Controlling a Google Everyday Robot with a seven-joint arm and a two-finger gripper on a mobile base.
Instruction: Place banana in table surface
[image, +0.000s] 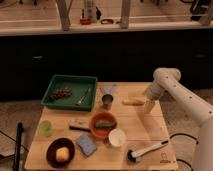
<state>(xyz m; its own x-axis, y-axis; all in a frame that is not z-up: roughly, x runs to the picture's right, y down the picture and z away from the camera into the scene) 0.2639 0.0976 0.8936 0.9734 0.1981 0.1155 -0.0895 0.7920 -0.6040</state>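
Plainly, the table (150, 129) already bears the banana (132, 101), which lies just left of the gripper (149, 106). The gripper hangs low near the right edge; I cannot tell whether it is released or clenched. A sideways withdrawal could drag the banana toward the cup (107, 101) farther left.

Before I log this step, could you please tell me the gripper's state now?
Gripper: cannot be told; it hangs beside the banana, which lies on the table.
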